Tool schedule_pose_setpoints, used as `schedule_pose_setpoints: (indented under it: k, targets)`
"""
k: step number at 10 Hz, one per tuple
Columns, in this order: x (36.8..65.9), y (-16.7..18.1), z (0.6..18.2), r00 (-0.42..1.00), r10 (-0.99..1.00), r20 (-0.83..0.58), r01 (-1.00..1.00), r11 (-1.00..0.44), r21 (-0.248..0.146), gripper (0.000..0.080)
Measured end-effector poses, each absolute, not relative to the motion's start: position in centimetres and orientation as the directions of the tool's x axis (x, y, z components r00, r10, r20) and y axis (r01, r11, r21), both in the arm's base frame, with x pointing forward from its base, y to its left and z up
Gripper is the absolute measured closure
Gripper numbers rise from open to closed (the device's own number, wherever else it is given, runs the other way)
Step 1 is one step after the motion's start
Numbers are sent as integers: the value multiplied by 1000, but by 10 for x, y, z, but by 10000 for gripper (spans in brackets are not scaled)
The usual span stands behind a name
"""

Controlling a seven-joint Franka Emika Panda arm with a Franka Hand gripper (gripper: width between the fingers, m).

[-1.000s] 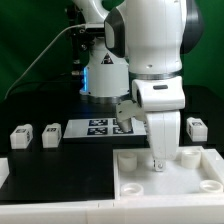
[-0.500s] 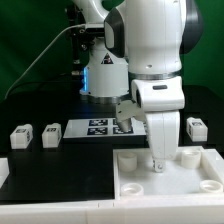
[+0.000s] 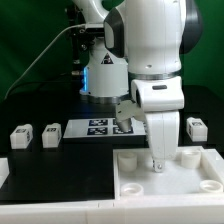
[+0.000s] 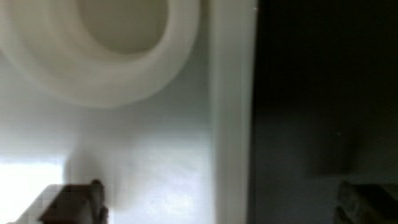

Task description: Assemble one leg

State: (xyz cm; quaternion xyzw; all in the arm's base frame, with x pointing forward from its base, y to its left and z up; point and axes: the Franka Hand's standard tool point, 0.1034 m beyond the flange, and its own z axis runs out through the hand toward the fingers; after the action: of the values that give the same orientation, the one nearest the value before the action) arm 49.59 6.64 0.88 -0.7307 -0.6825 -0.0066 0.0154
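The gripper (image 3: pixel 157 165) points straight down at the large white square piece (image 3: pixel 135 188), low over its recessed face; the exterior view shows it side-on, so only one finger can be seen there. In the wrist view its two dark fingertips (image 4: pixel 71 205) stand wide apart, and between them lie that piece's pale surface and a straight edge with dark table beyond; a round hole (image 4: pixel 121 40) of the piece also shows.

In the exterior view, one leg (image 3: pixel 197 127) stands on the black table (image 3: pixel 60 165) between one and two o'clock from the gripper, apart from it. The marker board (image 3: pixel 95 127) lies flat at ten o'clock. A second leg (image 3: pixel 51 134) sits between nine and ten o'clock, past the board's end, and a third leg (image 3: pixel 18 137) sits just beside it, farther out; all three show their tags.
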Motion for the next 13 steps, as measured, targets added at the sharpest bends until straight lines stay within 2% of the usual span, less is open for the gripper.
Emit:
schedule_pose_setpoints:
  k: [1,3,5,6,8,10,13]
  targets:
    - [492,70,21,159,987,27,987,-159,-4,150]
    - [482,90,39,253,967,27,967,-253,11,150]
    - [472,121,51,581,813,39,814,-581,2,150]
    - [467,136,53,690,723,40,724,-690,-7,150]
    - [462,155,54,897,441,17,441,-895,-58,150]
    - [459,165,50,982,189,-11,188,-979,-82,150]
    - [458,165,50,993,115,-22,112,-990,-84,150]
